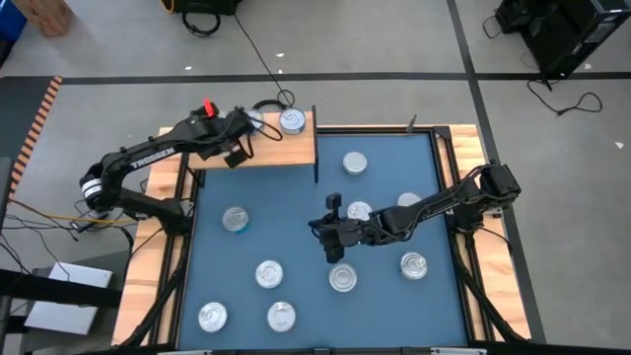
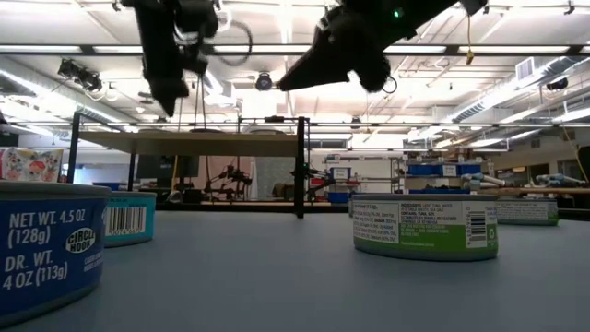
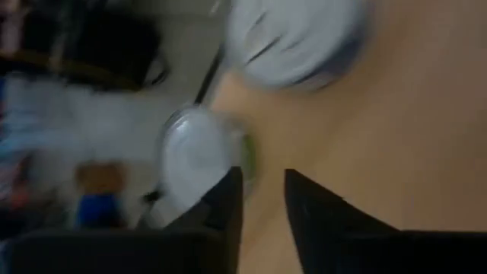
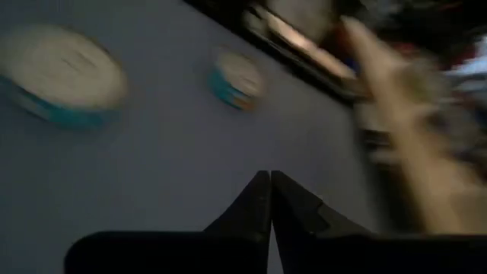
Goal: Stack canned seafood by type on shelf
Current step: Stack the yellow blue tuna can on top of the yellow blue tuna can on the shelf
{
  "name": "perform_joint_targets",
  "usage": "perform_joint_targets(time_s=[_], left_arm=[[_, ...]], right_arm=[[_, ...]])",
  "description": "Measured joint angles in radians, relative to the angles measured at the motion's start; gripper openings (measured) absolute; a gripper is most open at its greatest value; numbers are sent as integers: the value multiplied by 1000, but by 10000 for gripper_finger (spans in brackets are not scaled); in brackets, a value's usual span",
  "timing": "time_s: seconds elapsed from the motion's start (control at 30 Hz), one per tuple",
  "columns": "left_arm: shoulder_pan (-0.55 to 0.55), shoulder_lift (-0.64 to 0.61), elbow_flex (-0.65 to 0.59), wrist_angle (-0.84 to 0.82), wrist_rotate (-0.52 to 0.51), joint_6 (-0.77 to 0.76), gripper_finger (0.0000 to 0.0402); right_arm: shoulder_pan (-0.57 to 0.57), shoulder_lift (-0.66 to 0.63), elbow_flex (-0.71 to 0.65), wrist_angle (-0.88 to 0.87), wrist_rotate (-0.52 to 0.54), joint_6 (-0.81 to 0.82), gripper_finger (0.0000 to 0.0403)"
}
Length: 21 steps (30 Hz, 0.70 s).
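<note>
The left gripper (image 1: 240, 133) hovers over the shelf (image 1: 296, 153), fingers narrowed on nothing, two cans (image 1: 292, 121) beside it. The right gripper (image 1: 335, 251), pinched closed and empty, hangs mid-table; next it must open over a nearby can (image 1: 359, 212).

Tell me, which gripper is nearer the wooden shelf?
Left. The left gripper hovers over the shelf beside two cans; the right gripper is shut, out above the blue table's middle.
</note>
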Motion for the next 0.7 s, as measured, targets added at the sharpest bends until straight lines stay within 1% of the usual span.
perform_joint_targets(time_s=[0.07, 0.1, 0.13, 0.17, 0.27, 0.37, 0.5, 0.6, 0.7], left_arm=[[-48, -26, -13, 46, 46, 3, 58], [-73, -34, -23, 73, 66, 5, 42], [-98, -39, -32, 99, 87, 6, 26], [-122, -44, -42, 128, 110, 6, 14], [-181, -63, -86, 210, 163, 6, 7], [-225, -76, -144, 302, 173, 11, 6], [-266, -107, -237, 453, 206, 27, 3], [-299, -121, -299, 560, 263, 24, 3], [-340, -133, -350, 668, 338, 25, 3]], right_arm=[[-30, 9, 0, 30, -163, 83, 12], [-42, 16, 0, 44, -219, 106, 8], [-52, 19, 0, 45, -254, 114, 6], [-60, 20, 0, 40, -264, 117, 5], [-77, 19, 0, 56, -250, 143, 7], [-90, 18, -34, 137, -235, 150, 4], [-109, 18, -120, 300, -232, 164, 3], [-119, 17, -194, 452, -232, 213, 2], [-121, 16, -282, 615, -224, 229, 3]])
